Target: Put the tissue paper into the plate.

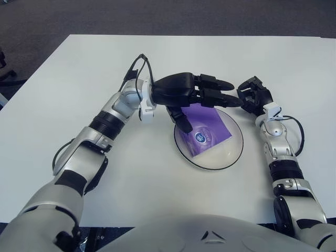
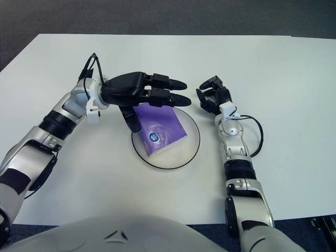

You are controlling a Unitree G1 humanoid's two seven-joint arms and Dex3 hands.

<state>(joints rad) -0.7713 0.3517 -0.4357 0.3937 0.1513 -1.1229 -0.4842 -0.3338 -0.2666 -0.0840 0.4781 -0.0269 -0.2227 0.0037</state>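
Note:
A purple tissue pack (image 1: 205, 130) with a round blue-and-white label lies inside the clear glass plate (image 1: 231, 156) at the table's middle. My left hand (image 1: 202, 100) hovers over the plate's far rim, fingers spread and stretched to the right, thumb pointing down beside the pack, holding nothing. The pack's far edge is partly hidden under that hand. My right hand (image 1: 253, 95) shows just right of the plate's far rim, fingers loosely curled, nothing in it.
The white table (image 1: 79, 63) stretches around the plate, its far edge meeting dark carpet (image 1: 157, 16). A black cable loops off my left wrist (image 1: 137, 68). Another cable loops beside my right forearm (image 1: 299, 134).

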